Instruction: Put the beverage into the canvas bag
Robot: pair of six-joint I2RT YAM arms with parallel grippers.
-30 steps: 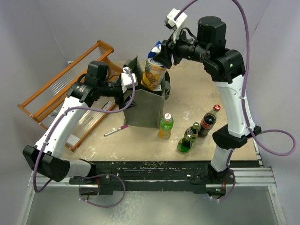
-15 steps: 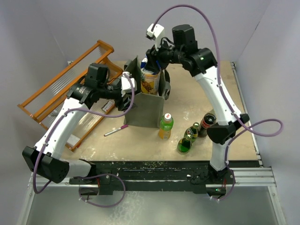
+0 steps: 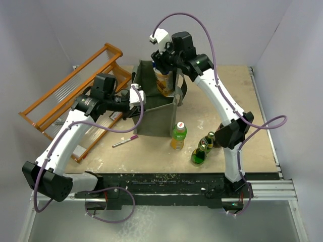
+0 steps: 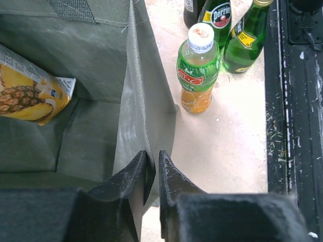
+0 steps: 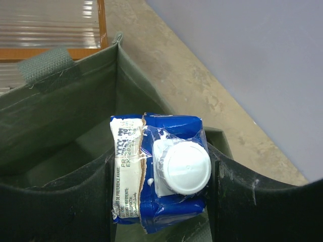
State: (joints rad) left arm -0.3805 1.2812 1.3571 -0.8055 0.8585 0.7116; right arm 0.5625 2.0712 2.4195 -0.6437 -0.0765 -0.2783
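Where the beverage is: the pineapple-print beverage carton (image 5: pixel 161 174) hangs in the open mouth of the canvas bag (image 3: pixel 154 121), blue top and white cap facing my right wrist camera. From my left wrist I see its yellow lower end (image 4: pixel 30 93) tilted between the bag walls. I cannot tell whether it touches the bag floor.
Right jaws: closed on the carton just below its top, one of the fingers (image 5: pixel 252 201) on each side of the blue end, reaching down from above the bag.
Canvas bag: upright on the table (image 3: pixel 227 96), mouth open, and taller than the bottles near it. A webbing strap is sewn to the far wall (image 5: pixel 60 111).
Left jaws: narrow and pinching one bag wall at its rim. I see the fabric (image 4: pixel 133 101) run down between the two fingers (image 4: pixel 126 184), with the bag's inside on one side and the bottles on the other.
Orange-drink bottle (image 4: pixel 198 70): white cap and green label, standing just beside the bag's outer wall.
Green glass bottles (image 4: pixel 247 35): two of them close together, a little past the orange drink and nearer the table's front edge.
Dark bottle (image 4: pixel 191 10): only its lower part shows, next to the green pair.
Orange wooden rack (image 3: pixel 65 96): lying left of the bag, under my left arm.
Pen (image 3: pixel 124 141): flat on the table in front of the bag's left corner, apart from it.
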